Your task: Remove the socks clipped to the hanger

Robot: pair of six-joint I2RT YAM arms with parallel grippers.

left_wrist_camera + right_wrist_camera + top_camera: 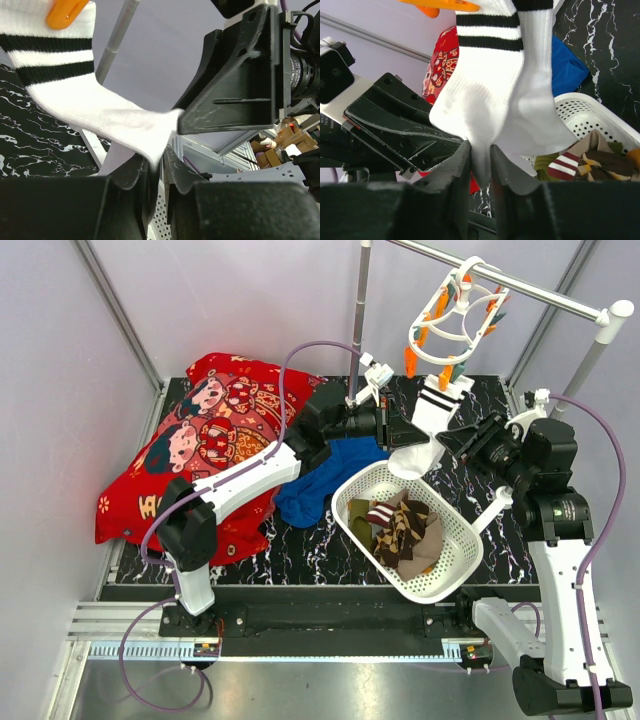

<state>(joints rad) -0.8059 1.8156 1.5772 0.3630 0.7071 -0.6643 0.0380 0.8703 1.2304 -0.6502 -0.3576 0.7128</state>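
White socks (432, 425), perhaps two, on hanger (455, 315); left gripper (159, 170), right gripper (480, 160) clamp them.

The overhead camera sits high behind the two arm bases and looks down over the whole desk (310, 555) to the back rail (520, 285). Each wrist camera rides just behind its own jaws and peers out between them. The two wrist views face each other at very close range. All three views share the white sock (90, 110).
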